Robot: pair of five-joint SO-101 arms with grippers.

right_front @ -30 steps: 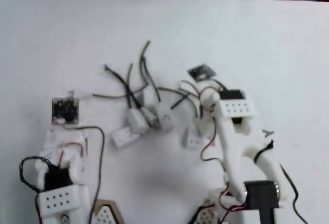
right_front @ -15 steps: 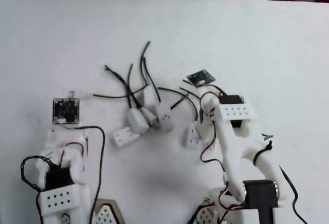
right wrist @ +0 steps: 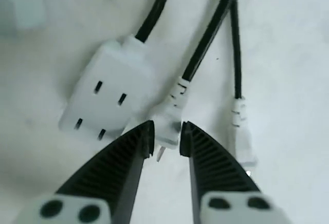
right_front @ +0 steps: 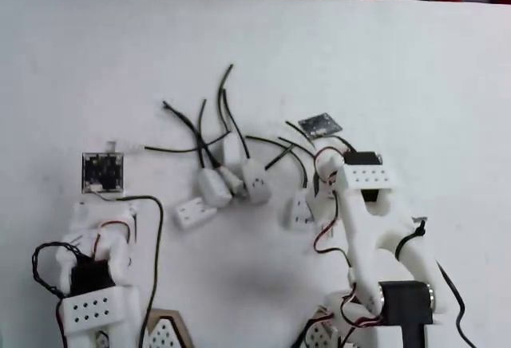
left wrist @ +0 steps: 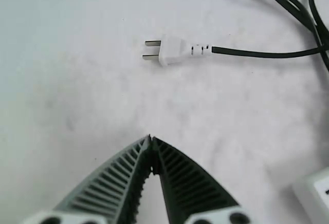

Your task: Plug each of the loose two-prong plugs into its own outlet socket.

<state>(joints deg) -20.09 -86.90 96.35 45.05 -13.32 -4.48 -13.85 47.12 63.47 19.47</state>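
— White counter (right_front: 415, 53) seen from above: what sits on it?
— Four white outlet blocks (right_front: 214, 186) cluster at mid-frame, with black cords (right_front: 196, 128) fanning toward the upper middle. The left arm (right_front: 92, 284) is folded at lower left. The right arm (right_front: 363, 220) extends from lower right up to the right side of the cluster. A dark square board (right_front: 102, 172) sits ahead of the left arm, and any print on it is too blurred to read.
— Room to move?
— Broad open surface runs along the upper part and the right side, up to the dark far edge at the top. The arm bases crowd the bottom edge.
— And the left wrist view?
— The left tool (left wrist: 150, 141) has its ribbed fingers pressed together at bottom centre. The loose plug (left wrist: 177, 51) lies flat at upper centre, well apart from it, with its prongs toward the frame's left and its cord leaving to the right. An outlet corner (left wrist: 314, 193) shows at lower right.
— The right wrist view?
— The right tool (right wrist: 167, 134) pinches the middle plug (right wrist: 167, 113) by its sides, and one prong shows below the fingertips. Just left of it lies the double outlet (right wrist: 105, 106), two pairs of slots facing up. A further plug (right wrist: 241, 142) lies just beside the right finger; I cannot tell whether they touch.
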